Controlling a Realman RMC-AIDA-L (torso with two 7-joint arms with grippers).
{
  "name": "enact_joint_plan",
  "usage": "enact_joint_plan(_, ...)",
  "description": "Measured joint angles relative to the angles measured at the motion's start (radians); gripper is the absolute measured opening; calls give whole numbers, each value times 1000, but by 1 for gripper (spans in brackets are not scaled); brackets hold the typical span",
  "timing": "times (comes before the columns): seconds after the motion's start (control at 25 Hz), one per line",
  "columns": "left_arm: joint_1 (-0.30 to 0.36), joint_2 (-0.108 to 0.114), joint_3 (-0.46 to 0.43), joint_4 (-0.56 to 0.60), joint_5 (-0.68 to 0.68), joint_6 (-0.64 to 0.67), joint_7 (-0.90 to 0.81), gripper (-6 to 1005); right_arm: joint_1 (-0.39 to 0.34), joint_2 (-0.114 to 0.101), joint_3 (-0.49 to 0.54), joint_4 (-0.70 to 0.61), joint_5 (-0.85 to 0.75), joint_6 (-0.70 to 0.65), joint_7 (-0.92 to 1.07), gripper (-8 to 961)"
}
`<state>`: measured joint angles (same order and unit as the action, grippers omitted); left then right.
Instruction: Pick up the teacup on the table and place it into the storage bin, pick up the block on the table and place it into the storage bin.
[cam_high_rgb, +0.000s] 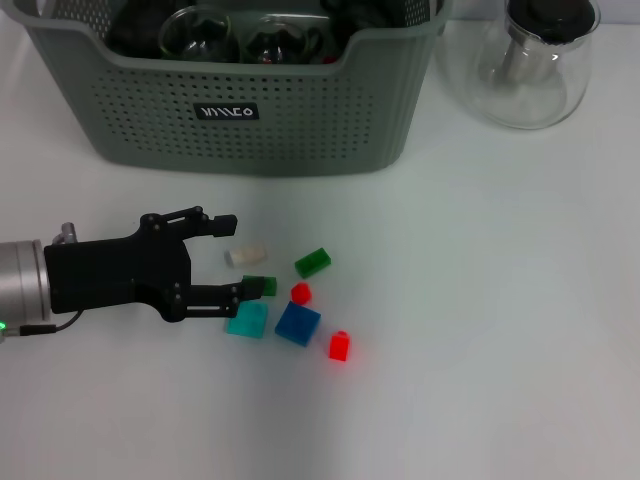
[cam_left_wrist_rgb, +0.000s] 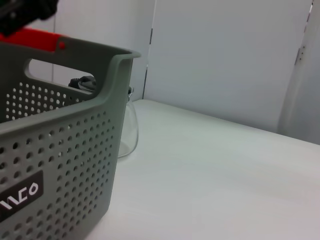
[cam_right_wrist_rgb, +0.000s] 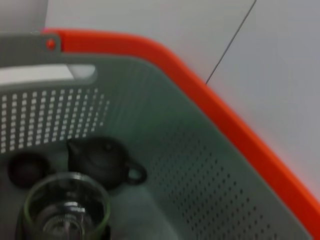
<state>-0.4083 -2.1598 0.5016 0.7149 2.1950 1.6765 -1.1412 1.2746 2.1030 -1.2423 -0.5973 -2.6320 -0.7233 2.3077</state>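
The grey-green perforated storage bin (cam_high_rgb: 250, 110) stands at the back of the table, and it also shows in the left wrist view (cam_left_wrist_rgb: 65, 165) and the right wrist view (cam_right_wrist_rgb: 200, 165). Inside it lie glass cups (cam_high_rgb: 195, 35), a dark teapot (cam_right_wrist_rgb: 102, 162) and a small dark cup (cam_right_wrist_rgb: 27, 170). My left gripper (cam_high_rgb: 238, 258) is open, low over the table in front of the bin. A cream block (cam_high_rgb: 245, 255) lies between its fingers, and a dark green block (cam_high_rgb: 262, 286) is at its lower fingertip. My right gripper is not visible; its camera looks down into the bin.
More loose blocks lie just right of the left gripper: green (cam_high_rgb: 313, 262), small red (cam_high_rgb: 301, 292), teal (cam_high_rgb: 247, 320), blue (cam_high_rgb: 298, 323) and red (cam_high_rgb: 339, 346). A glass pitcher (cam_high_rgb: 530, 60) stands right of the bin. An orange rim (cam_right_wrist_rgb: 240, 135) runs behind the bin's wall.
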Motion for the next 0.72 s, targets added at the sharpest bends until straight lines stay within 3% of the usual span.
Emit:
enact_joint_plan(0.36,0,0,0,-2,0,-6,0,874,4,7,-95,76,1,39,1,523)
enact_joint_plan(0.72,3,0,0,-5,1,-6,0,875,8,5,-103,55,5,25,13,588)
